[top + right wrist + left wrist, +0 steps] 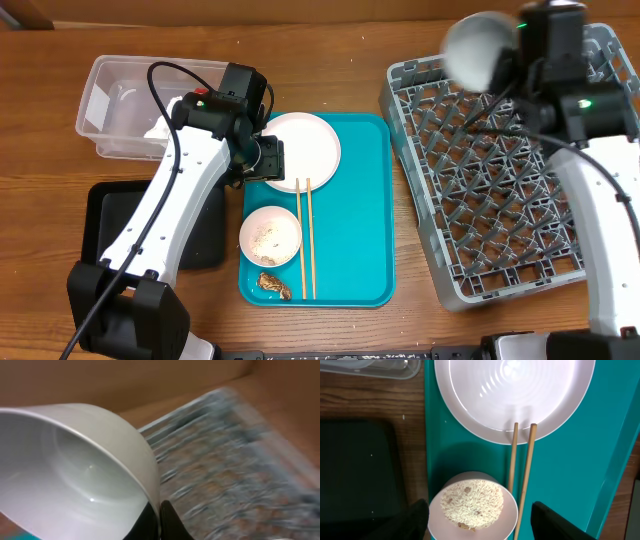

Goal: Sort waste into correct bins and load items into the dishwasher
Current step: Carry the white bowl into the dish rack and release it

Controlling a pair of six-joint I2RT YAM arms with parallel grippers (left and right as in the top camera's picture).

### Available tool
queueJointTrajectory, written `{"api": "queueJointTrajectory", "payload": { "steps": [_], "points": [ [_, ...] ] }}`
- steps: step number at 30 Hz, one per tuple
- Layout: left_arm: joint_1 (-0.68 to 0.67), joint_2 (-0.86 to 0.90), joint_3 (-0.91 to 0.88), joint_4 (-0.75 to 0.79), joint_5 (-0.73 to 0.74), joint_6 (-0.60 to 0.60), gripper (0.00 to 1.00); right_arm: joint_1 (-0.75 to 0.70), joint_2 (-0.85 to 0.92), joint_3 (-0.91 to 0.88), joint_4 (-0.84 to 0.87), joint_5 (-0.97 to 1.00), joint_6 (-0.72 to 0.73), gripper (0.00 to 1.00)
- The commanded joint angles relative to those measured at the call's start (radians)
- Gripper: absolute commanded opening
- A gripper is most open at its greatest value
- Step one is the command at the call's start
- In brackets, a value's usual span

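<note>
Overhead: right pincer (159,521) grips bowl (478,48) (blurred).

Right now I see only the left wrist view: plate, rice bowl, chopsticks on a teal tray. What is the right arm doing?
Observer: The right gripper holds an empty bowl by its rim, over the far corner of the grey rack.
Operator: Any waste past the rice bowl?
Observer: Yes, a brown scrap lies on the tray beside the chopsticks' near ends.
Operator: And in the clear tub?
Observer: There is something white; I cannot tell what.
</note>
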Motion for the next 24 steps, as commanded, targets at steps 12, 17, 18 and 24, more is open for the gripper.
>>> {"api": "queueJointTrajectory", "payload": {
  "steps": [12,17,18,24],
  "points": [
    [-0.001,-0.021,0.015,0.0,-0.008,-0.014,0.69,-0.319,0.262,-0.006,0.187,0.677,0.003,0.04],
    [-0.001,-0.021,0.015,-0.002,0.005,-0.014,0.7,-0.332,0.385,-0.006,0.187,0.673,0.006,0.04],
    [-0.001,-0.021,0.015,-0.003,0.005,-0.014,0.7,-0.327,0.405,-0.006,0.186,0.667,0.007,0.04],
    [-0.001,-0.021,0.015,-0.002,0.005,-0.014,0.7,-0.295,0.495,-0.006,0.132,0.612,0.094,0.04]
  ]
}}
